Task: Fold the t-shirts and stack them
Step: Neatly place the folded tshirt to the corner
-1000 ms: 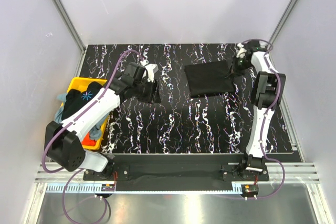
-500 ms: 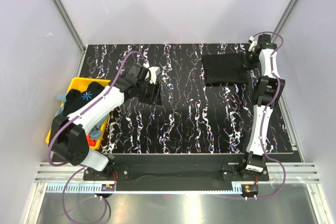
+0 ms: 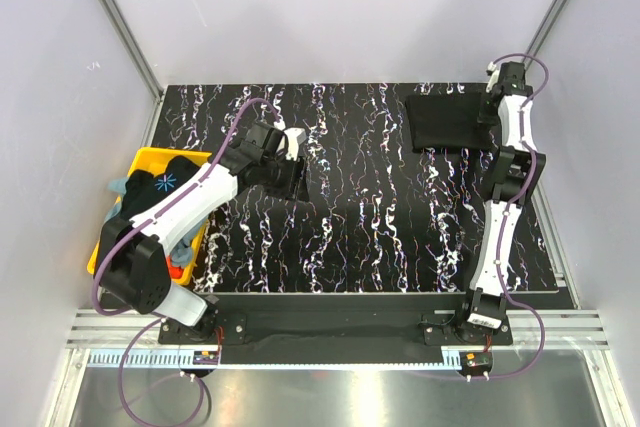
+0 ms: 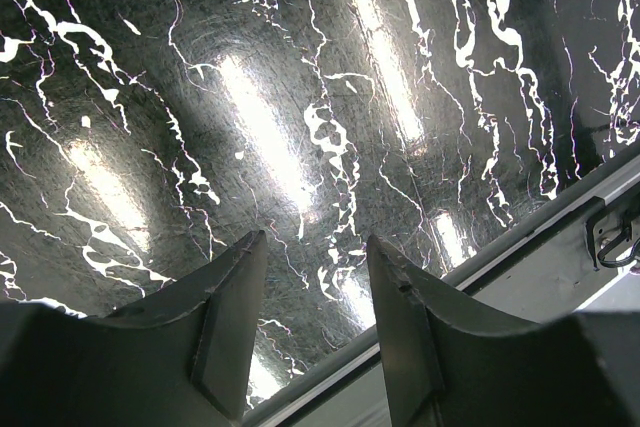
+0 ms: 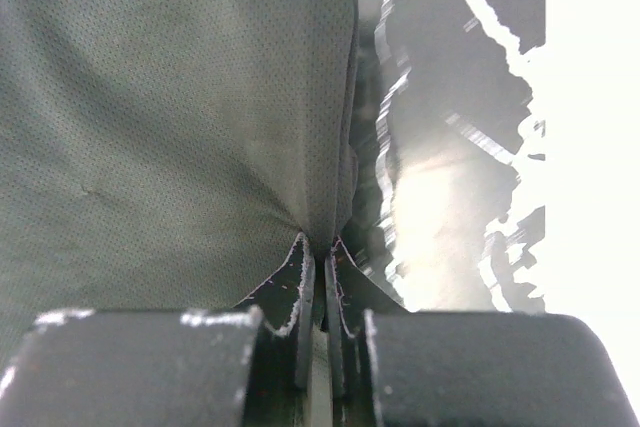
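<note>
Top external view: the folded plain black t-shirt (image 3: 448,123) is seen lying flat at the far right corner of the table (image 3: 380,237). Its right edge is pinched between the tightly closed fingers of the right gripper (image 5: 320,252). Other shirts, a starburst-printed t-shirt (image 3: 165,182) on top, are heaped in the yellow bin (image 3: 150,154) at the table's left edge. Between bin and folded shirt, the left gripper (image 4: 315,247) is held over bare tabletop, its fingers parted partway with nothing between them.
</note>
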